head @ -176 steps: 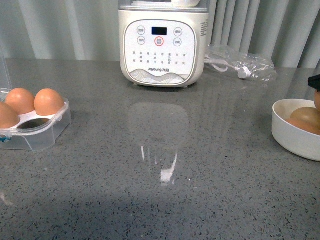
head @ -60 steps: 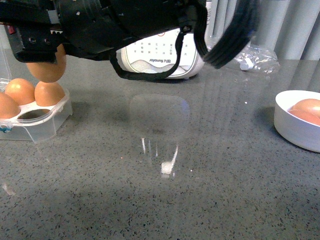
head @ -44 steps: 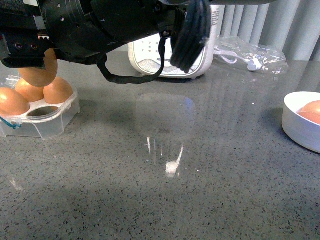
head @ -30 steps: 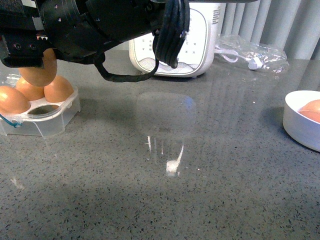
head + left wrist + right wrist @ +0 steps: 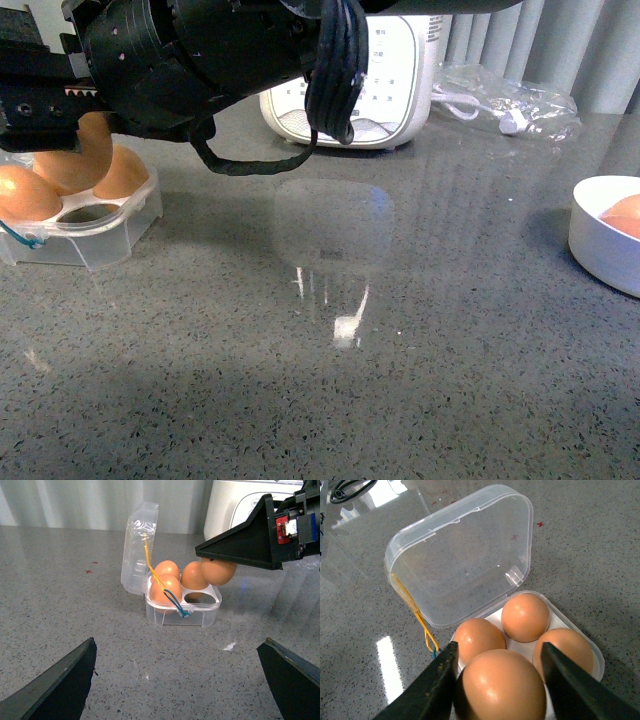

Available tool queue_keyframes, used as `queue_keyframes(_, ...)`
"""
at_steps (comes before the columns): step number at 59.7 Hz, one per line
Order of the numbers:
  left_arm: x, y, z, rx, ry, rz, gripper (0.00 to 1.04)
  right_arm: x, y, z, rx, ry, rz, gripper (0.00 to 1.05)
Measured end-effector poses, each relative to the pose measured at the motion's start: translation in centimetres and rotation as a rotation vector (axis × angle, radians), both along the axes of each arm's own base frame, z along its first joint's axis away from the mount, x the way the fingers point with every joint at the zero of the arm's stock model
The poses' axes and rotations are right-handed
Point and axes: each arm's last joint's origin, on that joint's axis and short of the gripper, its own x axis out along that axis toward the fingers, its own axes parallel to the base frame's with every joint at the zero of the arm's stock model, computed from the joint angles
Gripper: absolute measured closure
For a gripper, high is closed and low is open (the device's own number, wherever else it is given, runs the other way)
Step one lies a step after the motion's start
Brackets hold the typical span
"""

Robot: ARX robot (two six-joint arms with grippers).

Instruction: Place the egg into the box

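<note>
Lowered since a moment earlier, right hand (image 5: 499, 677) gripping the egg (image 5: 218, 572) low over the open box (image 5: 182, 617) at the table's (image 5: 400, 380) left, three other eggs (image 5: 525, 616) seated inside, left hand (image 5: 176, 647) spread wide, empty.

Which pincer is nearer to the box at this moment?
Right. The right pincer holds the egg just above the box. The left pincer is open and stands back from the box, with bare counter between them.

A white appliance (image 5: 390, 80), bagged cable (image 5: 515, 100) (beside it) and white bowl (image 5: 600, 255) share a grey countertop (image 5: 450, 380).
</note>
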Motion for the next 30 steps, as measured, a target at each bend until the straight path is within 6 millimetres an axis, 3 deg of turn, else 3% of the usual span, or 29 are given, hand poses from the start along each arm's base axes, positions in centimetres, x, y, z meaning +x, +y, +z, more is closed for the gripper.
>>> queue_keyframes(17,0.0,0.0,0.0,0.000,0.000,0.000,0.07,0.2,-0.3,-0.2,-0.002,0.004,-0.008,0.05)
queue_keyframes(30,0.0,0.0,0.0,0.000,0.000,0.000,0.07,0.5,-1.1,0.0,0.003,-0.007,-0.029,0.07)
